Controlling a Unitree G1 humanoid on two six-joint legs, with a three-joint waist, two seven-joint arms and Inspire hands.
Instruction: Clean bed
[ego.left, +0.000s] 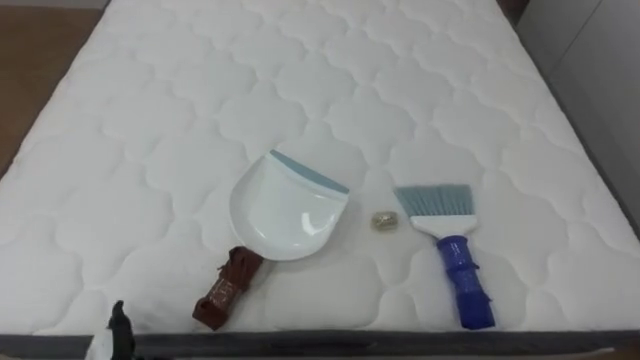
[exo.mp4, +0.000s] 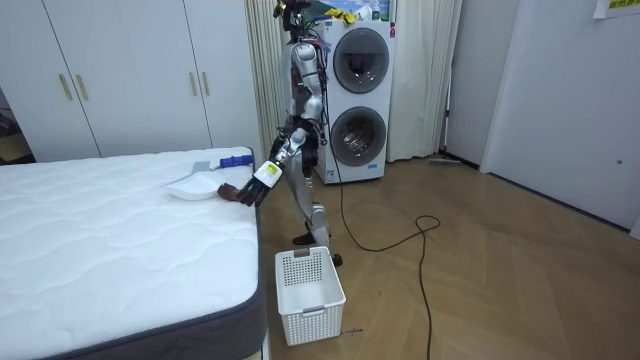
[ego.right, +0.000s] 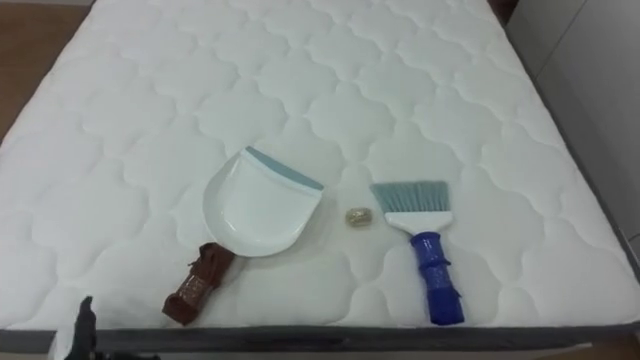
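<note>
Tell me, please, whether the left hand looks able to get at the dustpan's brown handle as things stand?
Probably yes: the left hand shows at the edge of the mattress, close to the brown handle of the dustpan, with nothing lying between them.

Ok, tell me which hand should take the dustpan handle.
Left. The left hand is at the near edge of the bed, close to the handle of the dustpan, which points toward that side. The brush lies further right.

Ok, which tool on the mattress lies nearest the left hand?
The white plastic dustpan with the brown handle: its handle end lies just right of the left hand, while the blue plastic brush sits farther right.
</note>
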